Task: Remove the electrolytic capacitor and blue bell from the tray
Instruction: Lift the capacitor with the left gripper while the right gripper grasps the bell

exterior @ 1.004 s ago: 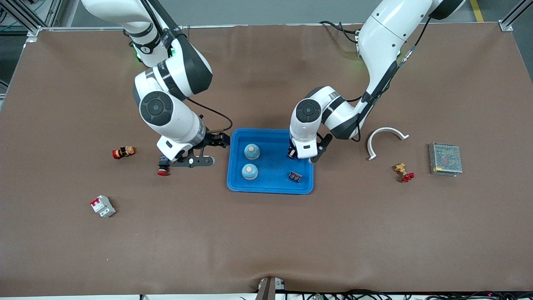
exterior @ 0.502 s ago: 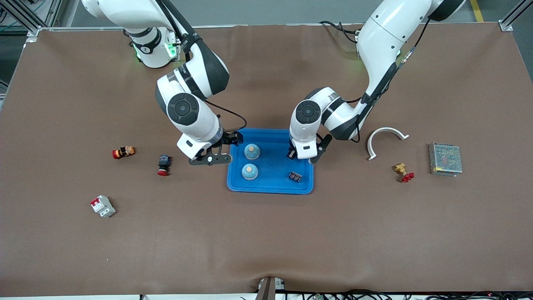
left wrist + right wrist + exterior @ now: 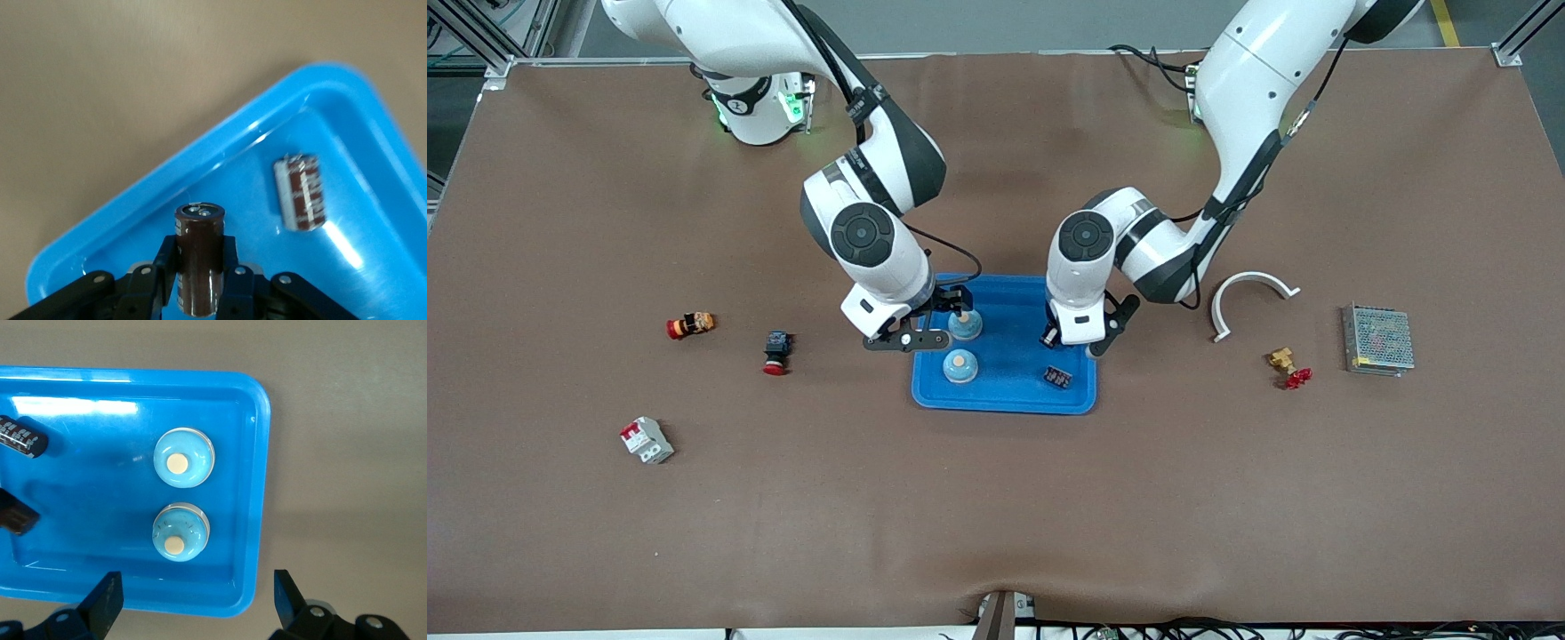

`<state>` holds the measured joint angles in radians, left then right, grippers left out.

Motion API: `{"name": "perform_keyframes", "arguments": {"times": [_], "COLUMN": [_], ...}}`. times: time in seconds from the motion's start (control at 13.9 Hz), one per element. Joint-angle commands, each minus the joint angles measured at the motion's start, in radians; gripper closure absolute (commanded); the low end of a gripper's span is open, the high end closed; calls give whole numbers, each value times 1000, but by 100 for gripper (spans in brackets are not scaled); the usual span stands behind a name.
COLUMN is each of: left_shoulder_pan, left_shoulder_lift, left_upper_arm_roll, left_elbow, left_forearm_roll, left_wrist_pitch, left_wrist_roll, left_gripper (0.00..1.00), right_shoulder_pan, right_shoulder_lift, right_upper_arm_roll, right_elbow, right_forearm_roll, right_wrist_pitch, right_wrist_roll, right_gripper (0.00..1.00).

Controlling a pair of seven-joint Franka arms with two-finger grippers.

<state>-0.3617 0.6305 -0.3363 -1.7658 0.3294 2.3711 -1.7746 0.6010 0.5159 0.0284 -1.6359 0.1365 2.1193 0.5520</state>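
Swung in from beside the red pushbutton [image 3: 775, 353] to over the tray [image 3: 1005, 402] rim: right gripper [image 3: 935, 322], spread and empty, two blue bells [image 3: 183, 459] just ahead. Left gripper [image 3: 197, 288] pinches one electrolytic capacitor [image 3: 199, 257] above the tray; second capacitor [image 3: 299, 192] lies below. Nothing out yet.

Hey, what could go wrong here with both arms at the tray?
1. The left gripper pinches a capacitor only by its lower end, so it may tilt or slip on lifting.
2. The open right gripper hangs over two bells standing close together in the tray; descending for one might knock the other.
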Motion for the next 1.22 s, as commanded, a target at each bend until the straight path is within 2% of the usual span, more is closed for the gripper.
{"name": "perform_keyframes", "arguments": {"times": [0.0, 0.14, 0.57, 0.93, 1.15], "left_shoulder_pan": [10, 55, 177, 349, 453], "left_shoulder_lift": [-49, -74, -144, -224, -236], "left_upper_arm_roll": [2, -1, -9, -9, -9], "left_elbow": [66, 88, 69, -24, -53], "left_forearm_roll": [19, 7, 3, -6, -4], "left_wrist_pitch": [-148, -203, -322, -346, -346], "left_wrist_roll": [61, 147, 363, 671, 864], "left_gripper": [100, 100, 100, 100, 100], "right_shoulder_pan": [19, 25, 66, 85, 85], "right_shoulder_lift": [3, 12, 62, 108, 122], "right_upper_arm_roll": [-8, -8, -10, -10, -11], "right_elbow": [-34, -39, -39, -39, -39], "right_forearm_roll": [-18, -18, -18, -18, -21], "right_wrist_pitch": [57, 67, 131, 172, 186], "right_wrist_roll": [25, 25, 98, 102, 100], "right_gripper": [0, 0, 0, 0, 0]}}
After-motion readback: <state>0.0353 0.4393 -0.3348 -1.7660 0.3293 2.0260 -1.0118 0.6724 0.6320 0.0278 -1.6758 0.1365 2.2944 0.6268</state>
